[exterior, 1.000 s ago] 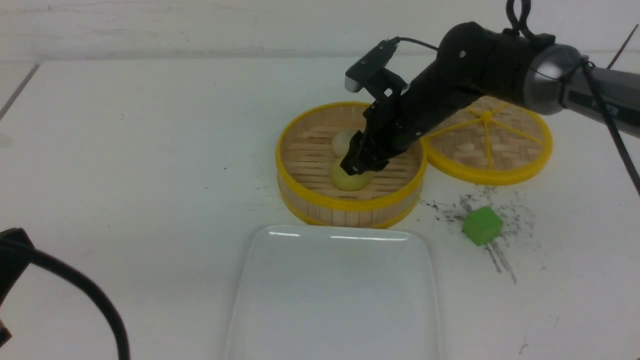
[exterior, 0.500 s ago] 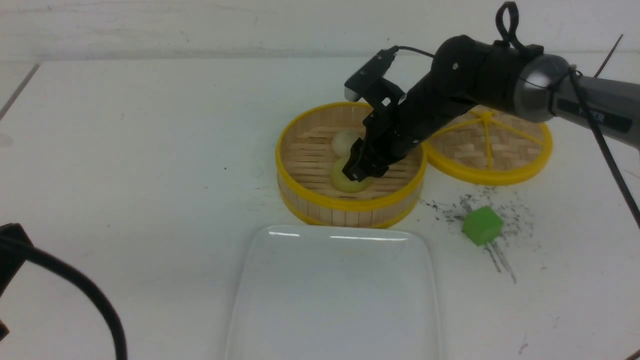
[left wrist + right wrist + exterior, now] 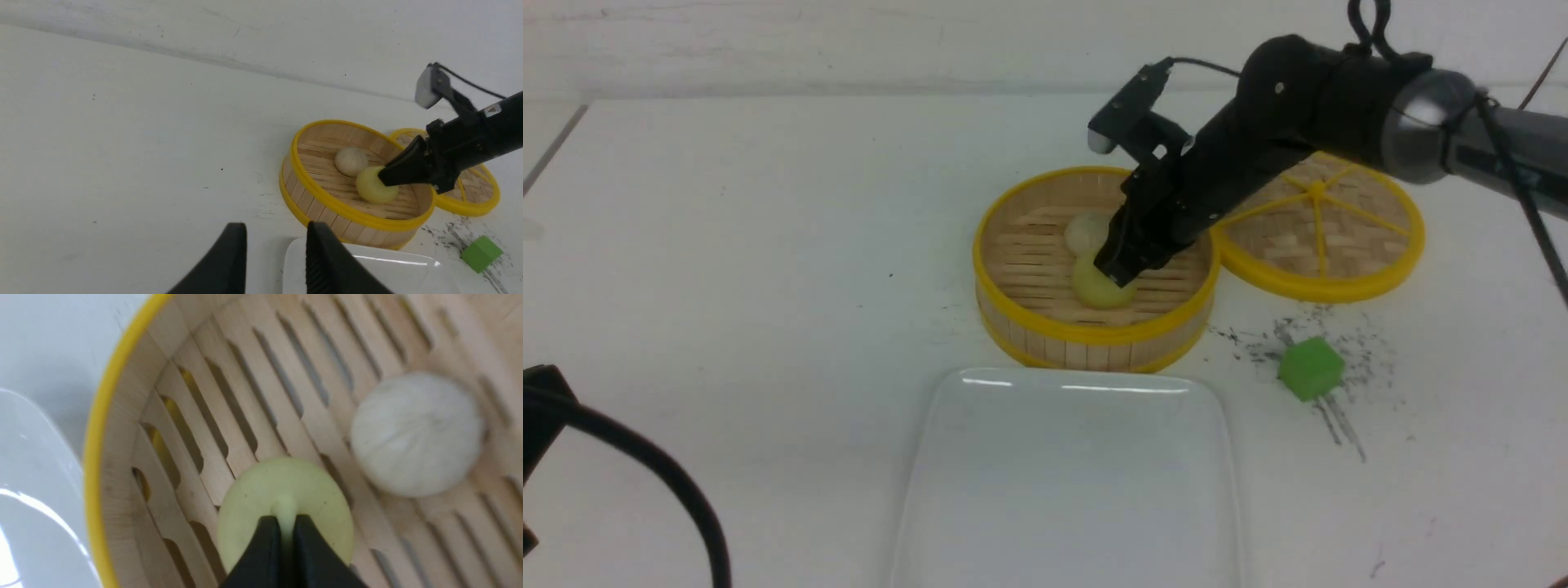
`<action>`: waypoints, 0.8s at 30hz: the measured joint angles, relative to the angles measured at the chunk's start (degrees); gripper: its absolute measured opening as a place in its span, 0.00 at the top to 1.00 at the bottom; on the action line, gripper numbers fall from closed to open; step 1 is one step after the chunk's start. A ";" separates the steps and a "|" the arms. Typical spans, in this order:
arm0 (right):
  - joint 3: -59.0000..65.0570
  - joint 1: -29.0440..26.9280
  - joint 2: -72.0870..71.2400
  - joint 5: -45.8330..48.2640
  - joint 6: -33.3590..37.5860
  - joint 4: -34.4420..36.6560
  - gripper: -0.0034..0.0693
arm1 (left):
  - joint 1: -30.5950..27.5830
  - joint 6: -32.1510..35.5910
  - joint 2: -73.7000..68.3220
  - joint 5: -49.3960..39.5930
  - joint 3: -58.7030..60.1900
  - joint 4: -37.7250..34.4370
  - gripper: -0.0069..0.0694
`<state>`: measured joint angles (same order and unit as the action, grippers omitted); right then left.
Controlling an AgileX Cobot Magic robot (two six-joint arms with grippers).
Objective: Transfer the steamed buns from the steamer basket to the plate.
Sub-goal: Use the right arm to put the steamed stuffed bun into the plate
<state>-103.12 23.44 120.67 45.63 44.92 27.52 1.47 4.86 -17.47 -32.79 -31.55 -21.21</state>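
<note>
The steamer basket [image 3: 1021,318] stands behind the white plate [image 3: 1070,490]. Inside it lie a pale pleated steamed bun [image 3: 1085,232] and a yellow steamed bun [image 3: 1094,290]. My right gripper [image 3: 1117,273] reaches into the basket and is shut on the yellow bun, pinching a ridge of its top [image 3: 284,510] between the fingertips [image 3: 267,533]. In the right wrist view the pale bun [image 3: 416,433] lies apart from it on the slats. My left gripper [image 3: 277,228] hovers open and empty near the plate's corner [image 3: 298,261], short of the basket [image 3: 318,196].
The flat woven lid [image 3: 1327,237] lies to the right of the basket, touching it. A green cube [image 3: 1310,368] sits on dark smudges right of the plate. A black cable [image 3: 645,465] curves at the front left.
The right gripper has gone from open around the yellow bun to shut on it. The left arm has stayed still.
</note>
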 joint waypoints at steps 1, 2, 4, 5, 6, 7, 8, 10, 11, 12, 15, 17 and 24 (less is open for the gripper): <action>0.00 0.00 -1.62 0.05 0.00 0.00 0.93 | 0.00 0.00 0.00 0.00 0.00 0.00 0.59; 0.00 0.00 -1.62 0.05 0.00 0.00 0.93 | 0.00 0.00 0.00 0.00 0.00 0.00 0.59; 0.00 -0.20 -7.00 0.71 -0.36 -0.05 0.93 | 0.00 0.00 0.00 0.00 0.00 0.00 0.59; 0.00 -0.27 -8.61 0.98 -0.49 -0.05 0.93 | 0.00 0.00 0.00 0.00 0.00 0.00 0.59; -0.05 -0.32 -10.58 1.71 -0.74 -0.05 0.93 | 0.00 0.00 0.00 0.00 0.00 0.00 0.59; -0.05 -0.39 -12.11 2.49 -0.77 -0.05 0.93 | 0.00 0.00 0.00 0.00 0.00 0.00 0.59; -0.05 -0.38 -14.32 3.80 -1.18 -0.07 0.93 | 0.00 0.00 0.00 0.00 0.00 0.00 0.59; -0.05 -0.56 -17.65 7.88 -2.56 -0.19 0.93 | 0.00 0.00 0.00 0.00 0.00 0.00 0.59; -0.05 -0.56 -19.34 11.62 -3.85 -0.19 0.93 | 0.00 0.00 0.00 0.00 0.00 0.00 0.59; -0.05 -0.61 -19.61 12.19 -4.31 -0.19 0.93 | 0.00 0.00 0.00 0.00 0.00 0.00 0.59; -0.05 -0.61 -23.00 21.88 -6.51 -0.41 0.93 | 0.00 0.00 0.00 0.00 0.00 0.00 0.59; 0.31 -0.61 -23.68 23.75 -6.74 -0.41 0.93 | 0.00 0.00 0.00 0.00 0.00 0.00 0.59; 11.62 -0.61 -26.84 25.37 -8.12 0.08 0.92 | 0.00 0.00 0.00 0.00 0.00 0.00 0.59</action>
<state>-91.50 22.83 93.84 71.00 36.81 27.60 1.47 4.86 -17.47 -32.79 -31.55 -21.21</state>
